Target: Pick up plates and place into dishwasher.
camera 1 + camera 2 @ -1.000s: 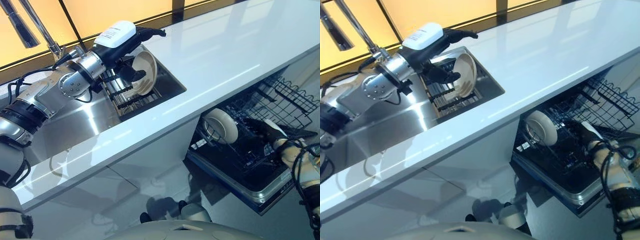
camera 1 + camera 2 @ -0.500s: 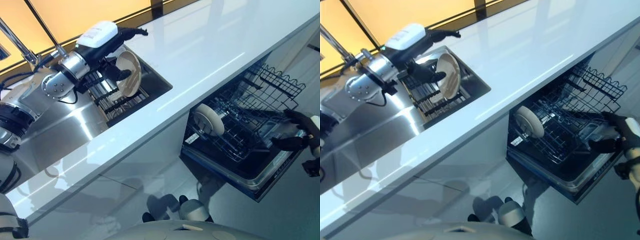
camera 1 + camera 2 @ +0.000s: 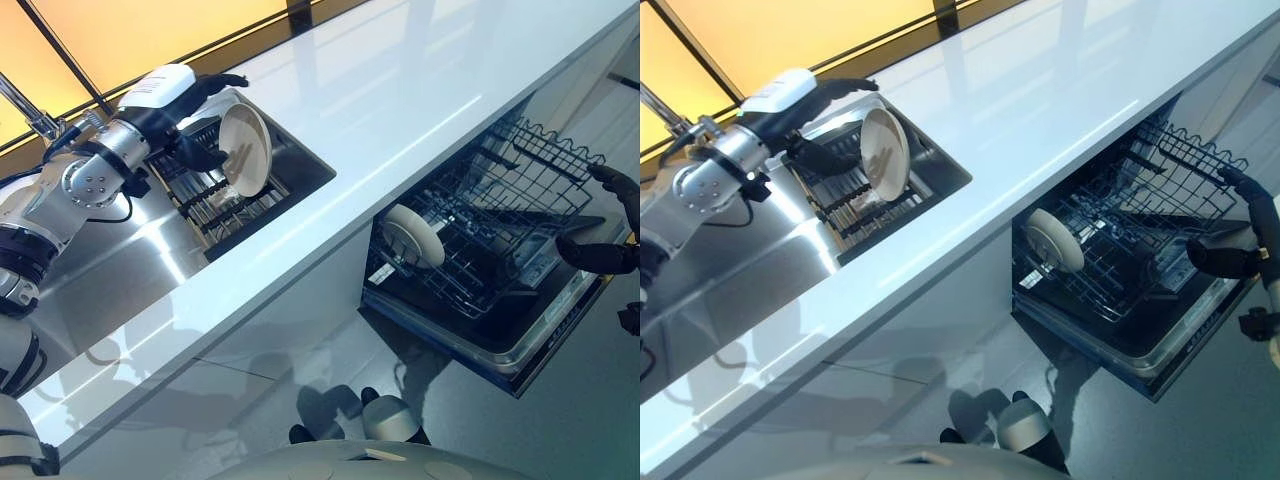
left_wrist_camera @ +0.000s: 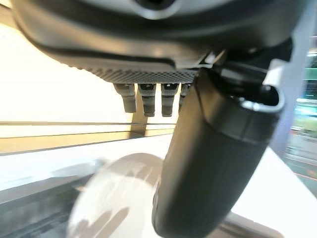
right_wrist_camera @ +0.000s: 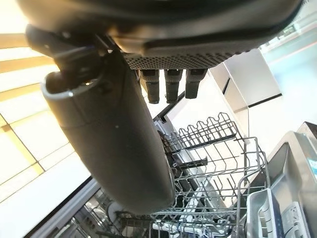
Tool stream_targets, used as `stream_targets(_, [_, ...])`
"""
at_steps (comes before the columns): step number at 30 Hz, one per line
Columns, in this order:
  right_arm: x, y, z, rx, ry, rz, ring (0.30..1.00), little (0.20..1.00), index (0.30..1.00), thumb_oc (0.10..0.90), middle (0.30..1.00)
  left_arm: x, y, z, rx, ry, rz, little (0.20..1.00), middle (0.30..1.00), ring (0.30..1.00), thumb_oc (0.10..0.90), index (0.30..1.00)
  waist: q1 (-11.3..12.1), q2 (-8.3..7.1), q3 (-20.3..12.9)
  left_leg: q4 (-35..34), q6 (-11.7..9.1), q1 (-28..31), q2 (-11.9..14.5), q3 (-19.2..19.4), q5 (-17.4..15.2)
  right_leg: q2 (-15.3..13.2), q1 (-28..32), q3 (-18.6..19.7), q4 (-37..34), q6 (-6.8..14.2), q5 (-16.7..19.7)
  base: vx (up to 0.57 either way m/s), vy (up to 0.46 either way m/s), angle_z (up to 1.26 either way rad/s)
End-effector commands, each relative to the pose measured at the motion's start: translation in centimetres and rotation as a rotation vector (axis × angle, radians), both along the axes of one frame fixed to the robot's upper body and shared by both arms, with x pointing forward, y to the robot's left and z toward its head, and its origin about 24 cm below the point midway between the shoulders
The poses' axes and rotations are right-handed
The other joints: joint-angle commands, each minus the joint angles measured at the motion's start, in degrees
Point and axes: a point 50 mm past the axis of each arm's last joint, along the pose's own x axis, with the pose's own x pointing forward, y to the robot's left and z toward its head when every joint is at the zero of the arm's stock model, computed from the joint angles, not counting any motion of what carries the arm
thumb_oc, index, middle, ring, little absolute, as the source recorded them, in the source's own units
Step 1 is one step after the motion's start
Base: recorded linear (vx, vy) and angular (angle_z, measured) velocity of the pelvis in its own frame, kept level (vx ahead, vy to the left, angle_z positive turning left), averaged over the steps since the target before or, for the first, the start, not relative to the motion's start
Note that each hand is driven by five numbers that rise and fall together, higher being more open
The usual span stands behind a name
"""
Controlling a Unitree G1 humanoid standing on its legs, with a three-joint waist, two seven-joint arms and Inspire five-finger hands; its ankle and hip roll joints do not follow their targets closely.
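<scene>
A cream plate [image 3: 245, 150] stands on edge in the dark rack [image 3: 215, 205] inside the sink. My left hand [image 3: 180, 115] is at it, straight fingers reaching over its top rim and the thumb [image 4: 218, 163] in front of its face [image 4: 114, 198]; the hand is open. A second white plate [image 3: 412, 235] stands upright at the left end of the dishwasher's pulled-out wire rack [image 3: 520, 190]. My right hand [image 3: 1232, 258] hangs open and holds nothing at the rack's right end, above the lowered door [image 3: 540, 345].
A white counter [image 3: 400, 90] runs between the sink [image 3: 300, 165] and the dishwasher below it. A tap [image 3: 25, 105] stands behind the sink. The rack's wire tines [image 5: 218, 148] lie just past my right hand.
The camera has shifted. My right hand has drawn back out of the dishwasher rack to its right end. My left hand stays at the plate in the sink.
</scene>
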Motion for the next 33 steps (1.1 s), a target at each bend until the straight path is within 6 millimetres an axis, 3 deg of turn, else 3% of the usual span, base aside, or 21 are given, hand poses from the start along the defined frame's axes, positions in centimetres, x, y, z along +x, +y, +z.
stream_targets(1, [0.6, 1.0, 5.6, -0.153, -0.199, 0.087, 0.900, 0.900, 0.900, 0.800, 0.900, -0.6, 3.0, 5.4, -0.170, -0.254, 0.133, 0.900, 0.900, 0.900, 0.800, 0.900, 1.11, -0.35, -5.04, 0.92, 0.93, 1.75, -1.49, 1.55, -4.64, 4.45, -5.39, -1.53, 2.89, 3.94, 1.83, 0.07, -0.023, -0.01])
stream_targets(9, [0.4, 1.0, 5.3, -0.162, -0.152, 0.104, 0.900, 0.900, 0.900, 0.800, 0.900, -1.0, 4.7, 5.0, -0.247, -0.262, 0.218, 0.900, 0.900, 0.900, 0.800, 0.900, 1.11, -0.90, -4.58, 0.84, 0.89, 1.25, -1.53, 1.48, -4.28, 4.32, -5.73, -1.90, 2.63, 3.91, 2.03, 0.08, -0.023, 0.00])
stream_targets(14, [0.9, 1.3, 4.7, -0.157, -0.095, 0.123, 0.900, 0.900, 0.900, 0.800, 0.900, -0.7, 5.3, 4.6, -0.480, -0.247, 0.235, 0.900, 0.900, 0.900, 0.800, 0.900, 1.14, -1.47, -4.11, 0.68, 0.89, 0.56, -1.68, 1.16, -4.09, 4.26, -6.21, -1.91, 2.39, 3.95, 2.08, 0.09, -0.027, 0.01])
stream_targets(22, [1.7, 1.8, 3.8, -0.169, -0.037, 0.143, 0.900, 0.900, 0.900, 0.800, 0.900, -0.2, 5.0, 4.6, -0.743, -0.268, 0.190, 0.900, 0.900, 0.900, 0.800, 0.900, 0.80, -1.68, -2.38, 0.78, 0.98, -0.70, -1.86, 1.23, -3.90, 3.92, -7.77, -1.47, 2.74, 3.97, 2.18, 0.04, -0.017, -0.01])
stream_targets(33, [2.7, 2.1, 4.3, -0.175, -0.043, 0.144, 0.900, 0.900, 0.900, 0.800, 0.900, 0.2, 4.7, 5.5, -0.948, -0.312, 0.165, 0.900, 0.900, 0.900, 0.800, 0.900, 0.14, -1.98, 2.33, 1.59, 0.62, -2.77, -1.71, 1.20, -4.78, 3.15, -9.85, -1.45, 3.59, 4.61, 1.15, 0.01, 0.005, -0.01])
